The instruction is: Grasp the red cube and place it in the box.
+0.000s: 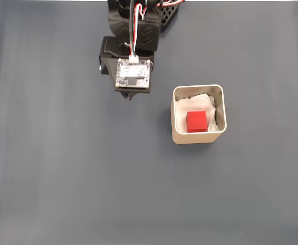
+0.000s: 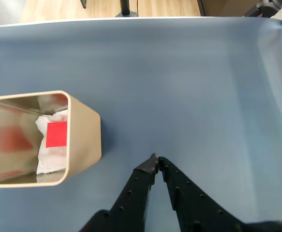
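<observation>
Dark grey-blue cloth over the whole tabletop (image 1: 62,168), smooth and matte in the fixed view, paler blue in the wrist view, with a strip of light wooden floor (image 2: 58,7) beyond the cloth's far edge. Near the top centre of the fixed view, black plastic arm (image 1: 133,30) with red and white wires and a small pale circuit board (image 1: 134,73) facing up. Right of the arm and a little lower in that view, beige square box (image 1: 198,138) with rounded corners and thin walls, upright on the cloth and lined with crumpled white soft padding (image 1: 187,104). Inside it, small bright-red cube (image 1: 196,122) with plain matte faces, resting on the padding toward the near wall, flat and level. Same box at the left edge of the wrist view (image 2: 85,140), tilted in perspective, inner metal walls mirroring red, cube visible as a flat red square (image 2: 56,134) against the white lining. Black two-finger end effector (image 2: 156,161) rising from the bottom edge of the wrist view, tips pressed together, pinching nothing, over bare cloth and well apart from the box, to its right in that view.
</observation>
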You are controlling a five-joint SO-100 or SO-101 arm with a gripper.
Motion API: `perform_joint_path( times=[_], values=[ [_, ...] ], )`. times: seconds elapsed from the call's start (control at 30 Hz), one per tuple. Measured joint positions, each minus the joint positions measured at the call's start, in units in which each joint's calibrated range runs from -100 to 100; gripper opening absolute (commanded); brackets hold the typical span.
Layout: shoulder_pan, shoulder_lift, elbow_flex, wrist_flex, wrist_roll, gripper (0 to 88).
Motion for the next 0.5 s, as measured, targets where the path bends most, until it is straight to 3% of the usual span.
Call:
perform_joint_path(
  times=[0.5],
  values=[
    [-3.01,-19.62,20.95,-0.57,-1.47,0.2]
  ],
)
